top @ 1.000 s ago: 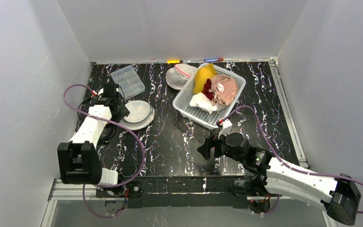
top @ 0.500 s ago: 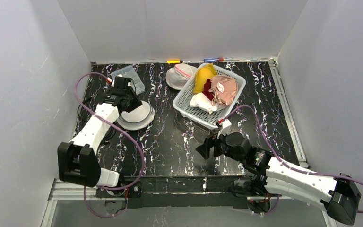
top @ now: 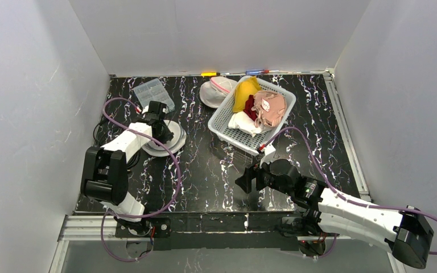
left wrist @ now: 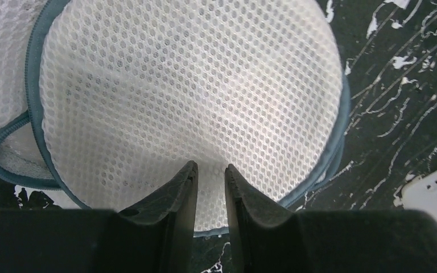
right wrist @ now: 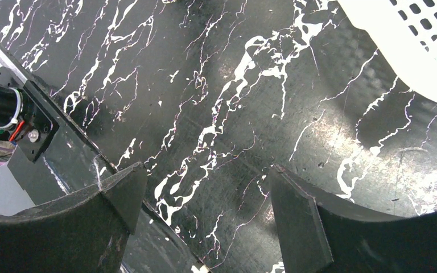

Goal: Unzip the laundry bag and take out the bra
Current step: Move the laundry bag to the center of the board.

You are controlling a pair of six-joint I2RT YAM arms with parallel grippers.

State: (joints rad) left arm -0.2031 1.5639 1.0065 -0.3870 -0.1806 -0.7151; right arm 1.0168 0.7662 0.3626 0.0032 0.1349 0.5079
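The round white mesh laundry bag [top: 169,138] with a teal zipper rim [left wrist: 33,102] lies at the table's left. In the left wrist view it [left wrist: 193,85] fills the frame. My left gripper [top: 160,122] hangs directly over the bag's near edge; its jaws [left wrist: 210,168] stand a narrow gap apart with flat mesh showing between them, gripping nothing. The bra is hidden; I cannot see it through the mesh. My right gripper [top: 244,181] is wide open and empty low over bare table [right wrist: 205,173], near the front edge.
A white basket [top: 222,120] of clothes stands at the back centre, its corner in the right wrist view [right wrist: 409,40]. A second white mesh bag with pink trim [top: 215,90] lies to the left of it. A clear compartment box [top: 153,96] sits at the back left.
My left arm has swung right and down from the table's left edge until its gripper is over the laundry bag. The right arm has barely moved.
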